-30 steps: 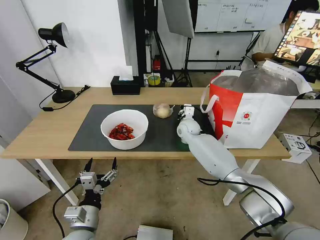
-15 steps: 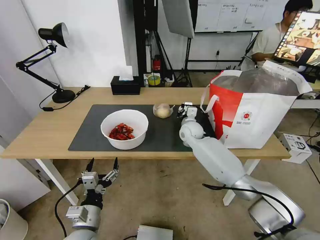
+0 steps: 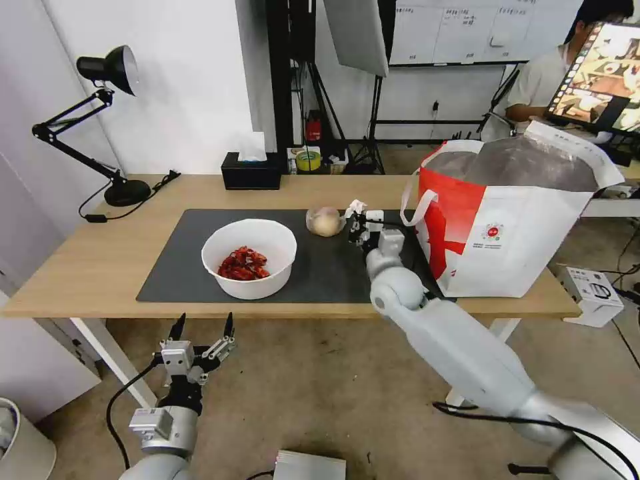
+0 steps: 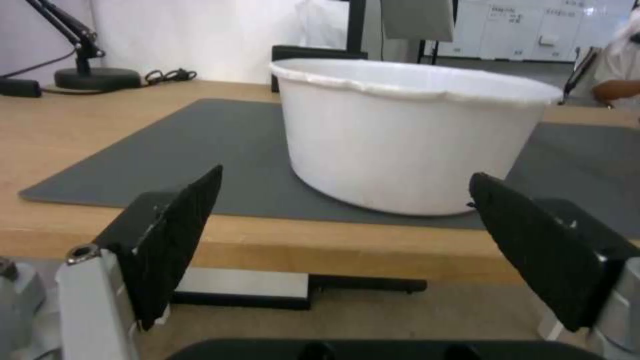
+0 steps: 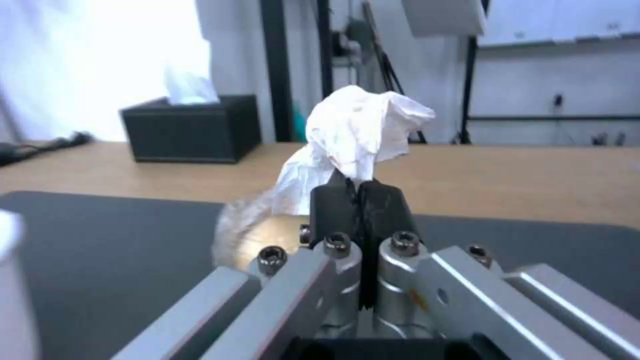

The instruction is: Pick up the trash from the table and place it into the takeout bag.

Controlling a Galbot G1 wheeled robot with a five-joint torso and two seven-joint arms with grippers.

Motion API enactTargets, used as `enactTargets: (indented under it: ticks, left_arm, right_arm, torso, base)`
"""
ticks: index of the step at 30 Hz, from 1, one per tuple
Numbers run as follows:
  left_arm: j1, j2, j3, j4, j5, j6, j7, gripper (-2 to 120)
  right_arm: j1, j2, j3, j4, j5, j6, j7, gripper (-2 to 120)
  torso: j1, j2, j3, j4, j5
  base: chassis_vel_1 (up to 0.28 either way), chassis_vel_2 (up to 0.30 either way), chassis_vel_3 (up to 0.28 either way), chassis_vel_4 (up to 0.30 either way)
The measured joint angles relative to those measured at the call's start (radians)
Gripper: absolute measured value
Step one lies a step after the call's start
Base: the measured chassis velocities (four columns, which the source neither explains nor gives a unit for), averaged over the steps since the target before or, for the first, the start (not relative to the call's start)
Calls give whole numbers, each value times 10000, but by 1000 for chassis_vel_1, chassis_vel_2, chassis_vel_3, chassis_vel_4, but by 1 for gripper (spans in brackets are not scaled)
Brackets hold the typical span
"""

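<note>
Since a second ago my right gripper [image 3: 358,220] has lifted off the dark mat [image 3: 167,267] with the crumpled white tissue [image 5: 357,135], its jaws pressed together on the tissue's lower edge so the wad stands above my fingertips. It hangs just beside the clear bag with the beige lump [image 3: 325,221]. What matters next: the takeout bag [image 3: 513,227] stands close on my right, its foil-lined mouth higher than the tissue. My left gripper [image 3: 202,341] waits just off the near table [image 3: 87,267] edge, jaws apart, facing the white bowl [image 4: 407,135].
</note>
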State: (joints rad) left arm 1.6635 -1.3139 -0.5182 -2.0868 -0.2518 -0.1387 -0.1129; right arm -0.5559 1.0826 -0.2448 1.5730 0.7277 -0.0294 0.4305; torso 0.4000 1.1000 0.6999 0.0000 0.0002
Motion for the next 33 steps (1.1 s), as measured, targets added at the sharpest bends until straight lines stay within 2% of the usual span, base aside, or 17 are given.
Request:
enactTargets:
  ticks: [3,9,12,13,16,23,28,33]
  left_arm:
    - [-117,38,112,108,-12,0,5,100]
    - [-187,93,127,124,-147,82,6,100]
    - [-286,186,85,95,-362,236,35,100]
    - [-286,186,85,95,-362,236,35,100]
    - [-368,300,65,-108,-591,499,127,100]
    - [-479,569,76,-170,-764,631,149,100]
    - [-471,686,120,-99,-786,633,150,100]
    - [-415,726,121,-82,-785,625,151,100]
  right_arm:
    - [-960,-735,340,1029,-405,395,-537,0]
    - [-2211,-1643,1079,2190,-1134,798,-1341,0]
    - [-3276,-2194,2178,2893,-1570,1198,-1976,0]
    - [-3276,-2194,2178,2893,-1570,1198,-1976,0]
    - [-4505,-2447,3439,3461,-1746,1686,-2556,0]
    - [-6524,-2382,4839,4245,-2126,2468,-3154,0]
    - [-7105,-2118,5529,4665,-2143,2617,-3270,0]
    - [-6795,-2314,6379,4913,-1482,2616,-3045,0]
  torso:
    - [-1,0,0,-1,0]
    - [-1,0,-1,-2,0]
    - [-1,0,-1,-1,-1]
    - [-1,0,-1,-1,-1]
    - [-1,1,-1,-1,-1]
    - [-1,1,0,-2,0]
    - [-2,1,0,-1,0]
    - [-1,0,1,1,-3]
  base:
    - [0,0,0,0]
    - [0,0,0,0]
    - [0,0,0,0]
    - [0,0,0,0]
    - [0,0,0,0]
    - [0,0,0,0]
    - [0,0,0,0]
    - [0,0,0,0]
